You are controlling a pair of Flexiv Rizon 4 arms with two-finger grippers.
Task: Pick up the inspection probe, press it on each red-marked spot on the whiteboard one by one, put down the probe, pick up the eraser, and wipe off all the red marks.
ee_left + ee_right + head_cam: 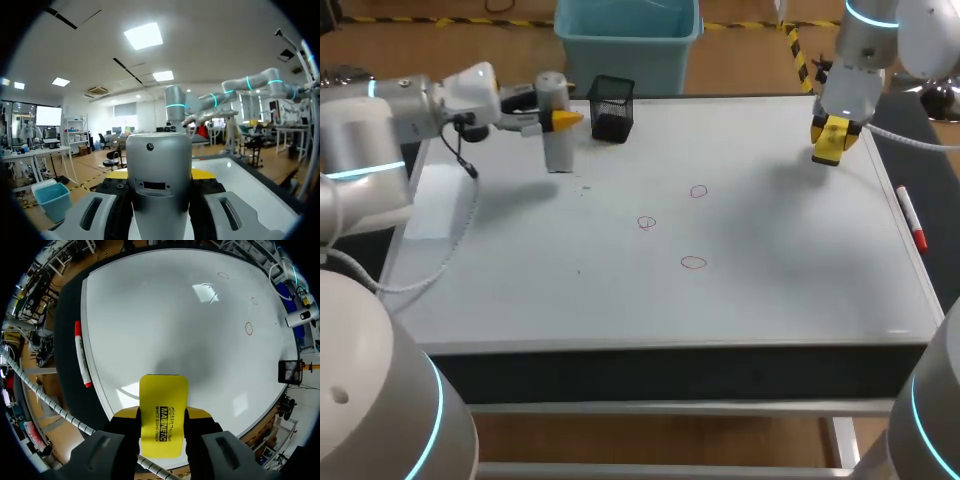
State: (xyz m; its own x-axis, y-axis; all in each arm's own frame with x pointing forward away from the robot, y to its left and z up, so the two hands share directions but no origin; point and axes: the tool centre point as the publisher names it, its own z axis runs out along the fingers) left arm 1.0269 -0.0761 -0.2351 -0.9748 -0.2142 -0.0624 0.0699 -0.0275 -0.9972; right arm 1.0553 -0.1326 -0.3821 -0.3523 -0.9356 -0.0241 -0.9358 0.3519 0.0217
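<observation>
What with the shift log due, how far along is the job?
Picked up: the left gripper is shut on the probe, the right gripper on the eraser. Whether pressing is done does not show. Three red marks sit unwiped on the whiteboard; putting down the probe and wiping are left.

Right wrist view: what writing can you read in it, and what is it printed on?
"MAGNETIC": black print on the yellow eraser held between the right arm's fingers.
"WHITE BOARD ERASER": smaller line next to it, same eraser.
Third line on the eraser: too small to read.
Marker beside the whiteboard: no readable print.
</observation>
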